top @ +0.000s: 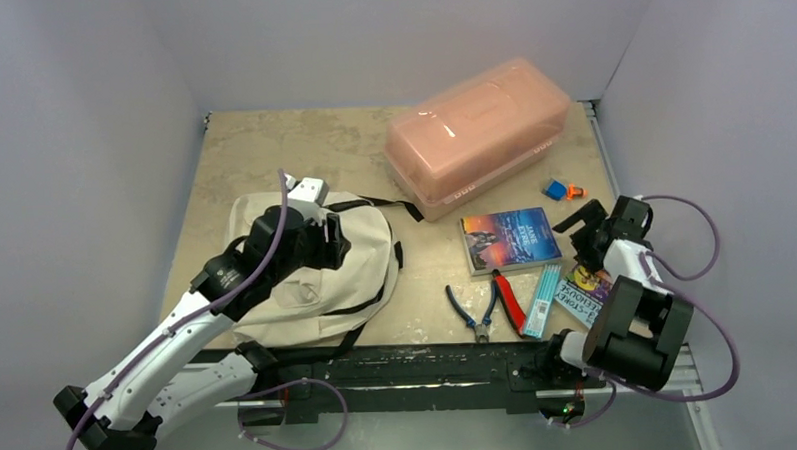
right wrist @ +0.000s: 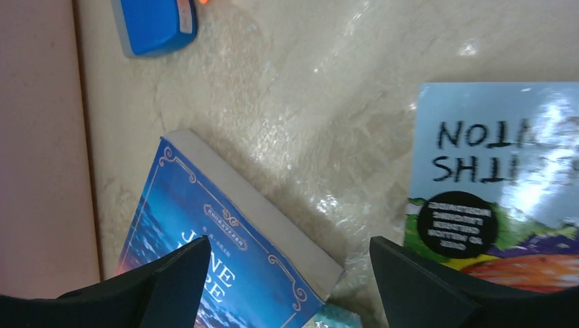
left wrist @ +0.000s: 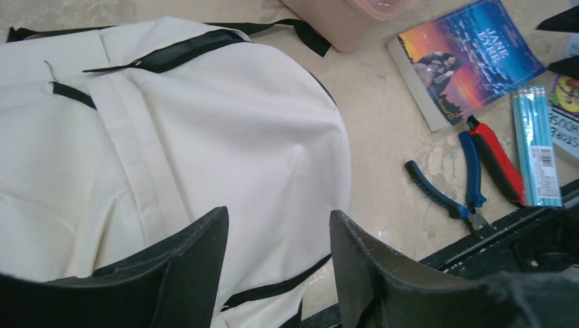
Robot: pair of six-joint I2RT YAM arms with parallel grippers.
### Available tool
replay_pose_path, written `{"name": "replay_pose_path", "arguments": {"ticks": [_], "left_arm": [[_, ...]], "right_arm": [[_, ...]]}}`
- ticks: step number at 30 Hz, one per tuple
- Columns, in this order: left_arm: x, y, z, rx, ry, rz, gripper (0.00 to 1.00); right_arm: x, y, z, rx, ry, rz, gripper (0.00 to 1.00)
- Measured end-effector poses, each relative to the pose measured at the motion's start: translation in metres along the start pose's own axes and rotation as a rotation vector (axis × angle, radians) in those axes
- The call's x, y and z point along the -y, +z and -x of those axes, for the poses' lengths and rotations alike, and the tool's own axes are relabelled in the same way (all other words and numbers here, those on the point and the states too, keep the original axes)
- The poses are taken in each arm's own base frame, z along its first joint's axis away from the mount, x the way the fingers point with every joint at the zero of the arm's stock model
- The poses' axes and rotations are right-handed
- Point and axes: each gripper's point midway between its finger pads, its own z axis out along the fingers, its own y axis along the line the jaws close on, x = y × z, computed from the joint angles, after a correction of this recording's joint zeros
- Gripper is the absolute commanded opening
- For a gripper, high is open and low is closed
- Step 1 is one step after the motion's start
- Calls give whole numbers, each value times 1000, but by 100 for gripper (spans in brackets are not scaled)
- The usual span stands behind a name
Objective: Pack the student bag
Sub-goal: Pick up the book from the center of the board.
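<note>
At the near left corner of the desk (top: 271, 139) lies the bag (top: 371, 261), flat, with black straps. The left jaws hang high over it, spread apart, holding nothing. The right jaws are spread wide too, above the gap between the blue book (top: 510, 239) and a second book (right wrist: 498, 178) by the right edge. A pink box (top: 476, 132) sits near the far edge.
</note>
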Motion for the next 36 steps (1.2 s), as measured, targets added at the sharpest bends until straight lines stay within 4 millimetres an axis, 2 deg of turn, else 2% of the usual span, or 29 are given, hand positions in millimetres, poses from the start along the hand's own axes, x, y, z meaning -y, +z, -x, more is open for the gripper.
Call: {"name": "replay_pose_path", "arguments": {"ticks": [4,6,9,11,14,19,25,27,30,36], "left_arm": [[15,-9,11,26,6,-81,66],[28,-11,21,42,23,-137,69],[59,-10,33,59,91,-231,71],[88,-4,36,60,169,-301,72],[131,16,34,49,268,-397,72],[195,64,12,9,493,-496,72],[285,100,-16,31,775,-626,70],[303,114,-26,32,840,-647,71],[317,145,-40,24,924,-641,72],[311,202,-75,-34,1039,-576,75]], "right_arm": [[-3,18,-16,-92,-18,41,79],[-8,23,-16,-103,-26,72,75],[-11,25,-17,-111,-44,98,66],[-14,24,-20,-128,-49,118,63],[-21,21,-25,-155,-51,158,58],[-28,17,-29,-183,-49,205,52],[-42,8,-35,-219,-47,285,49],[-46,4,-36,-230,-43,311,47],[-52,-2,-38,-236,-36,344,44],[-62,-8,-40,-257,-9,396,39]]}}
